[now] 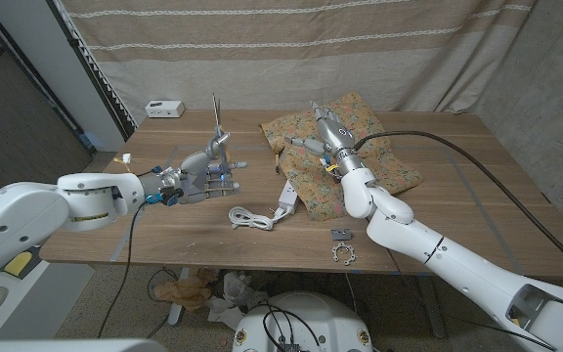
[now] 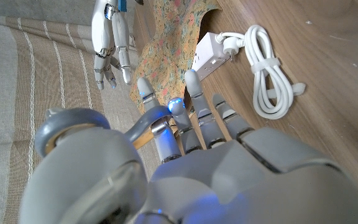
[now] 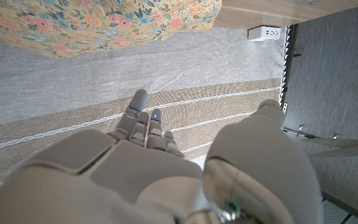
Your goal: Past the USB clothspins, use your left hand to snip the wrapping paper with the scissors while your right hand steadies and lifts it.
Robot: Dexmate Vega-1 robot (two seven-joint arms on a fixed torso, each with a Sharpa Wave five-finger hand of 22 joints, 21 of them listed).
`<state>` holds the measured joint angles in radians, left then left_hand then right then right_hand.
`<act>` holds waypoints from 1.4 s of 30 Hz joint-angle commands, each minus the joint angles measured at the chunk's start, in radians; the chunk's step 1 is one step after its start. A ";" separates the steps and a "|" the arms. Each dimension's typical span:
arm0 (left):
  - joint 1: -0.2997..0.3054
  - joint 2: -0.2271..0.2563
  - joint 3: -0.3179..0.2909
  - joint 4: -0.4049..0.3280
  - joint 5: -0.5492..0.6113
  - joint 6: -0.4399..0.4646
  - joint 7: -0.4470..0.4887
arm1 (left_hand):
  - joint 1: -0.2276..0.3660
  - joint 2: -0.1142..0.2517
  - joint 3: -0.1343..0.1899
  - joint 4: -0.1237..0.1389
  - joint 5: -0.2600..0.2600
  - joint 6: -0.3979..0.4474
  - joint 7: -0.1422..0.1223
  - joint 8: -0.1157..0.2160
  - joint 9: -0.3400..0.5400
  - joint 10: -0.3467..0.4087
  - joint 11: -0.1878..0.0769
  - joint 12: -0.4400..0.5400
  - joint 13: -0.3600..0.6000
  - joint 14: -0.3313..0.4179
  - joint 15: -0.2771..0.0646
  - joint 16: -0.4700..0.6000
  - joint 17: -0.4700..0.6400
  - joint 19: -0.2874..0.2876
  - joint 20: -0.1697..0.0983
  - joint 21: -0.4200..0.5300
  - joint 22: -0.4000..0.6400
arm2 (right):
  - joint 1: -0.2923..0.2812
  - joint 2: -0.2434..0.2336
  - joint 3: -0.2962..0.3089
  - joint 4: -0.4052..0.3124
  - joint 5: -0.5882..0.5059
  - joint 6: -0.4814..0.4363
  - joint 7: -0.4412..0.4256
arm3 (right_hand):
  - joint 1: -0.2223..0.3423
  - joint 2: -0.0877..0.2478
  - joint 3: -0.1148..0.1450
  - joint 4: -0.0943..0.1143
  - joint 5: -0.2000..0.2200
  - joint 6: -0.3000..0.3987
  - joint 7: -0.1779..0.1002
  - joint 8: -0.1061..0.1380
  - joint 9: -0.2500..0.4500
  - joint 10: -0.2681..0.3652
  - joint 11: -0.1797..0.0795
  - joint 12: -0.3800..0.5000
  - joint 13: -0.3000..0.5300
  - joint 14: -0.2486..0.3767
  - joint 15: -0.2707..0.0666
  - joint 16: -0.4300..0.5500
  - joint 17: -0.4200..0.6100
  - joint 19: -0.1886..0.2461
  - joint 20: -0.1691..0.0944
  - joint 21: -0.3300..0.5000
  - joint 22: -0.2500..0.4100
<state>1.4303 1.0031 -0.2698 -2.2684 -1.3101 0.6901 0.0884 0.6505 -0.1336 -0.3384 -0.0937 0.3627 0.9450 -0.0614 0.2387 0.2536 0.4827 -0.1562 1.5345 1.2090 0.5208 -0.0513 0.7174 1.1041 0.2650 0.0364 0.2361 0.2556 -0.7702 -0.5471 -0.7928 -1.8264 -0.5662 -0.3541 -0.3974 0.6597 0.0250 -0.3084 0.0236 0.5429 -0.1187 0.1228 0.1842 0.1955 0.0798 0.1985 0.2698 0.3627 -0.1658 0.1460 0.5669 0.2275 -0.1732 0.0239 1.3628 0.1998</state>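
At worktop [image 1: 164, 235] centre | left hand [image 1: 203, 168] gripping scissors [image 1: 217, 122], blades pointing up | right hand [image 1: 328, 132] hovering, fingers spread, above floral paper [image 1: 399, 171] | approach step | next: right grasping paper's edge.

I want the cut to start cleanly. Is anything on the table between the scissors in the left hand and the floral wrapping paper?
Yes: the scissors in the left hand point upward, and the white adapter with its cable lies before the wrapping paper.

On the desk [image 1: 477, 186], the wrapping paper [image 1: 384, 166] lies right of the scissors [image 1: 218, 137]; a coiled cable [image 1: 250, 218] lies nearer the front.
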 commanded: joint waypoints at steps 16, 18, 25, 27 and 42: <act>0.001 0.000 -0.003 0.000 0.001 0.006 -0.005 | -0.002 -0.005 -0.003 0.011 0.006 0.031 0.045 -0.002 0.007 0.043 -0.051 -0.016 -0.009 0.004 -0.117 -0.004 -0.013 -0.001 0.002 -0.005 0.000 | 0.043 0.064 -0.092 0.015 -0.166 -0.145 0.084 | -0.042 0.013 -0.002 0.019 -0.004 -0.076 0.087 -0.001 0.000 -0.160 0.013 -0.052 -0.016 -0.062 0.005 -0.053 0.003 -0.129 0.013 -0.009 0.017; -0.003 0.006 0.001 0.005 0.010 0.003 -0.017 | -0.002 -0.005 -0.003 0.011 0.006 0.031 0.046 -0.001 0.007 0.044 -0.051 -0.015 -0.007 0.003 -0.117 -0.003 -0.012 -0.001 0.002 -0.005 0.000 | 0.045 0.069 -0.100 0.017 -0.177 -0.160 0.090 | -0.047 0.014 -0.002 0.021 -0.005 -0.082 0.087 -0.002 0.000 -0.167 0.016 -0.053 -0.017 -0.065 0.008 -0.056 0.003 -0.137 0.017 -0.009 0.018; -0.003 0.009 0.000 0.001 0.014 0.006 -0.012 | -0.002 -0.003 -0.002 0.013 0.007 0.032 0.047 -0.002 0.008 0.044 -0.051 -0.028 -0.020 0.002 -0.117 -0.004 -0.015 -0.001 0.003 -0.005 0.000 | 0.052 0.090 -0.131 0.039 -0.209 -0.183 0.090 | -0.078 0.016 -0.006 0.034 -0.015 -0.102 0.090 0.001 0.000 -0.206 0.020 -0.061 -0.026 -0.057 0.032 -0.062 0.004 -0.145 0.034 -0.002 0.025; -0.002 0.011 -0.001 0.003 0.018 0.004 -0.023 | -0.001 -0.003 -0.001 0.013 0.007 0.031 0.046 -0.002 0.009 0.044 -0.051 -0.032 -0.024 0.000 -0.116 -0.007 -0.018 -0.001 0.002 -0.005 0.000 | 0.056 0.090 -0.129 0.045 -0.191 -0.168 0.100 | -0.080 0.016 -0.006 0.035 -0.016 -0.102 0.090 0.002 0.000 -0.206 0.020 -0.061 -0.027 -0.057 0.031 -0.063 0.004 -0.146 0.035 -0.002 0.026; -0.003 0.010 -0.002 0.000 0.020 0.011 -0.017 | -0.001 -0.003 -0.001 0.015 0.009 0.037 0.045 -0.003 0.007 0.070 -0.051 -0.050 -0.041 0.009 -0.116 -0.014 -0.040 -0.003 0.004 -0.006 -0.001 | 0.104 0.117 -0.180 0.088 -0.216 -0.257 0.201 | -0.097 0.025 0.004 0.034 -0.029 -0.120 0.089 0.013 0.000 -0.240 0.020 -0.057 -0.044 -0.109 0.024 -0.099 0.012 -0.276 0.053 -0.008 0.054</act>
<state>1.4295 1.0113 -0.2723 -2.2679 -1.2931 0.6988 0.0741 0.6505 -0.1336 -0.3356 -0.0827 0.3663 0.9400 -0.0564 0.2379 0.2580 0.4853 -0.1536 1.4853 1.1600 0.5181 -0.0481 0.7048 1.0646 0.2639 0.0374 0.2361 0.2556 -0.6964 -0.4488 -0.9379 -1.7649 -0.7659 -0.5557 -0.2595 0.5645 0.0489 -0.3101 0.0581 0.5176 -0.1647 0.1230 0.1927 0.1957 -0.1524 0.2179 0.2090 0.3191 -0.1716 0.1665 0.4693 0.2354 -0.1698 0.0665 1.3545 0.2489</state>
